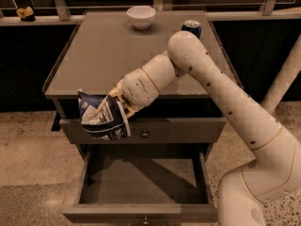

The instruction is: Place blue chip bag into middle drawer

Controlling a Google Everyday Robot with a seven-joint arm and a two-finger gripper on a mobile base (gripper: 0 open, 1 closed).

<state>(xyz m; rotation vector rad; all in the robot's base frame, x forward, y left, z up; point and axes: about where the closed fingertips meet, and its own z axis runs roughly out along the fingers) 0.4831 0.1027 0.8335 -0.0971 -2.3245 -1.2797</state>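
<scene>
The blue chip bag [102, 117], crinkled dark-blue foil with white patches, hangs in the air in front of the cabinet's upper drawer front, above the left part of the open middle drawer [141, 212]. My gripper [115, 106] is shut on the bag's top right side, and the bag hides most of the fingers. The white arm reaches down from the right, across the cabinet's front edge. The drawer is pulled out and its grey floor shows nothing in it.
A white bowl [141, 17] sits at the back of the cabinet top [94, 55]. A blue soda can [191, 28] stands at the back right, partly behind the arm. The closed upper drawer front with its knob [144, 134] is just behind the bag.
</scene>
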